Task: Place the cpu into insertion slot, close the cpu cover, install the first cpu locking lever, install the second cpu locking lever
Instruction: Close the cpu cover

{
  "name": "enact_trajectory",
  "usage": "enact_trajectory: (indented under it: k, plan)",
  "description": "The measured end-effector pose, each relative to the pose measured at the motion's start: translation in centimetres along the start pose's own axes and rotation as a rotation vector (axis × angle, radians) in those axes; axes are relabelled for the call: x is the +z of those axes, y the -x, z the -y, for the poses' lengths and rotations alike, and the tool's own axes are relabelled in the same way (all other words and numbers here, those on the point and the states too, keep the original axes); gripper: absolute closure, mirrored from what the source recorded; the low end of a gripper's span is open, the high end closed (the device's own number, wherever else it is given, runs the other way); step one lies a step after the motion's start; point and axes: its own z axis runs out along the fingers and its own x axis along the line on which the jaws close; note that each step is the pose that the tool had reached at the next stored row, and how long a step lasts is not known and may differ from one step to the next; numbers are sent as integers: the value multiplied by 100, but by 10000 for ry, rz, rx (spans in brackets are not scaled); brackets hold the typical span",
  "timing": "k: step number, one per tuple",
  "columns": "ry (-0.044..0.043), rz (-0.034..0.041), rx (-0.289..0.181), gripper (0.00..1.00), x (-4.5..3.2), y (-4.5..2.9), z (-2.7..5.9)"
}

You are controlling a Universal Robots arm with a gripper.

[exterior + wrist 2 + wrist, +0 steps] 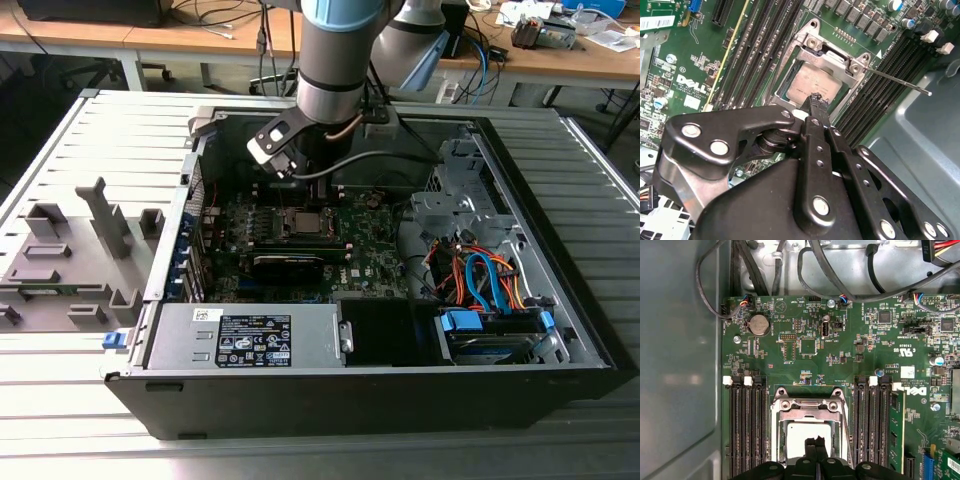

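- My black claw (pixel 815 100), tips together, hangs over the silvery-grey square cpu (pixel 812 85).
- The open black computer case (pixel 400 400) lies on a grey ribbed table (pixel 60 420); wooden desks (pixel 100 42) stand far behind.

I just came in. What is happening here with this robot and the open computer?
A robot arm is working inside an open computer case. Its gripper, fingers together and holding nothing, hovers just above the insertion slot on the green board. The cpu already sits in the slot, and the cpu cover looks lowered over it. One thin locking lever sticks out to the side and is not latched.
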Motion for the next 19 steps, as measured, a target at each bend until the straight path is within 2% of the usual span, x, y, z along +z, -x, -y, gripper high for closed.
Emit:
enact_trajectory:
  k: [19]
  plan:
    - [0, 0, 0, 89, 52, 2, 17]
